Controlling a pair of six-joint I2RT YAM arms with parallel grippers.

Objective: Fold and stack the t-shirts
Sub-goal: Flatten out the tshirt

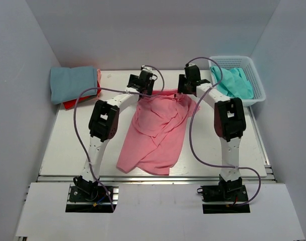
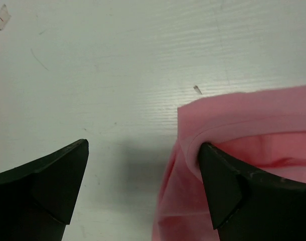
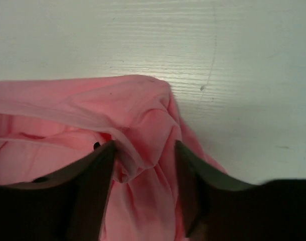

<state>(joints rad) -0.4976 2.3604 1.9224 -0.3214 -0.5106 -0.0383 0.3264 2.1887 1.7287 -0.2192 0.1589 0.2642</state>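
Within right hand (image 3: 145, 145): salmon t-shirt (image 3: 67, 110) fold | left hand (image 2: 143, 145): at its corner

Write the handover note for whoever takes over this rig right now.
Left tool: open wide at the far edge of the salmon pink t-shirt, hem against one finger.
Right tool: part open, with a fold of the same shirt between its fingers; it does not look clamped.
Pink shirt: crumpled and unfolded in the middle of the table.
Done: the dusty blue t-shirt lies folded on the red t-shirt at far left.
Left to do: fold and stack the pink one, then the turquoise green t-shirt lying in the white basket.
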